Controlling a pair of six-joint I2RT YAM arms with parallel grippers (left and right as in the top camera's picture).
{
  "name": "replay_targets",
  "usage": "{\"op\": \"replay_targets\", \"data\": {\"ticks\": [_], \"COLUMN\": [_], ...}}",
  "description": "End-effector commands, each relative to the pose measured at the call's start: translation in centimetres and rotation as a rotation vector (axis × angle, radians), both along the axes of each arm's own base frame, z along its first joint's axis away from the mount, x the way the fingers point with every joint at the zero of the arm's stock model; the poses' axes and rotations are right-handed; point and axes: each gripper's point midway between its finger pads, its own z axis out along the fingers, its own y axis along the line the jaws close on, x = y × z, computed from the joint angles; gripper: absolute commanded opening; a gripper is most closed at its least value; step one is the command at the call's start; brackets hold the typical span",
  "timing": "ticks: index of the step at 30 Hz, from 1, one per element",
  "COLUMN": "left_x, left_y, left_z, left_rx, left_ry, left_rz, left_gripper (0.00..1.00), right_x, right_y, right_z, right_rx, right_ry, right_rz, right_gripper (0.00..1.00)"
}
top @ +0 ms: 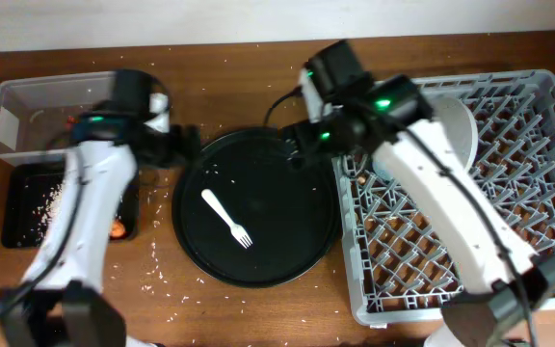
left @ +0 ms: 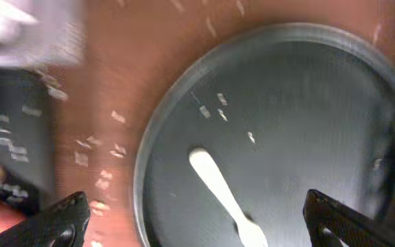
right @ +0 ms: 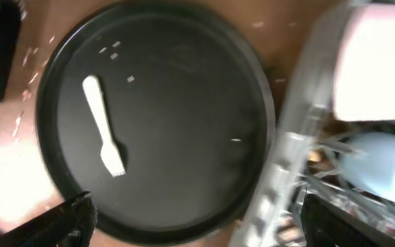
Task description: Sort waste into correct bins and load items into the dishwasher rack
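The white fork (top: 226,218) lies at the frame's centre on the round black tray (top: 287,193), left of the dishwasher rack (top: 509,193). The left hand (left: 201,223) and right hand (right: 201,219) are both spread wide, holding nothing.

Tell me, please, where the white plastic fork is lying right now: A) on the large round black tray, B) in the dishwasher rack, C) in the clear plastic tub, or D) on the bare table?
A: the overhead view shows the white fork lying flat on the round black tray, left of the dishwasher rack.
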Motion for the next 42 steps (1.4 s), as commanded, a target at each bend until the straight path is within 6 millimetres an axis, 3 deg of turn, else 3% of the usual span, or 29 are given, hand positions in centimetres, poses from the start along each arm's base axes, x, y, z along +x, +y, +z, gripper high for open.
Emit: {"op": "replay_targets", "data": {"ticks": [1,4,6,9,11,15,17,19,23,28,31,36,40,42], "left_x": [0.6,0.1,-0.1,-0.1,-0.1,-0.1,-0.1,-0.1,-0.1,-0.1,-0.1,-0.1,0.0,0.0], "left_y": [7.3,11.4,12.2,12.2,12.2,12.2,12.2,12.2,12.2,12.2,12.2,12.2,12.3,12.3], "left_z": [5.0,5.3,5.3,5.3,5.3,5.3,5.3,5.3,5.3,5.3,5.3,5.3,5.3,5.3], "left_rx": [-0.015,-0.057,-0.053,-0.050,-0.048,-0.048,-0.048,-0.048,-0.045,-0.043,-0.043,-0.043,-0.043,-0.043], "left_ry": [-0.160,-0.171,-0.172,-0.175,-0.175,-0.175,-0.174,-0.175,-0.175,-0.176,-0.176,-0.176,-0.180,-0.180], "left_rz": [0.182,0.283,0.304,0.298,0.296,0.296,0.295,0.295,0.288,0.285,0.285,0.285,0.285,0.285], "left_gripper": [0.99,0.99,0.99,0.99,0.99,0.99,0.99,0.99,0.99,0.99,0.99,0.99,0.99,0.99], "right_x": [-1.8,-5.2,-8.4,-10.4,-10.6,-9.1,-8.3,-8.6,-7.8,-7.8,-8.2,-8.4,-8.9,-8.8], "right_y": [5.7,10.4,13.3,14.6,14.6,14.9,15.7,14.8,14.2,14.3,14.3,14.3,14.2,14.2], "right_z": [-4.5,-9.9,-14.2,-18.5,-19.9,-20.2,-21.3,-23.1,-23.2,-23.2,-23.1,-23.0,-22.9,-23.5], "right_rx": [-0.031,-0.133,-0.217,-0.284,-0.294,-0.254,-0.168,-0.185,-0.177,-0.162,-0.151,-0.149,-0.140,-0.171], "right_ry": [0.094,0.167,0.215,0.276,0.306,0.284,0.312,0.380,0.390,0.398,0.417,0.429,0.458,0.439], "right_rz": [0.137,0.368,0.573,0.649,0.650,0.618,0.604,0.581,0.532,0.528,0.530,0.521,0.504,0.485], "right_gripper": [0.91,0.84,0.83,0.81,0.75,0.74,0.73,0.70,0.67,0.40,0.31,0.09,0.07,0.12]}}
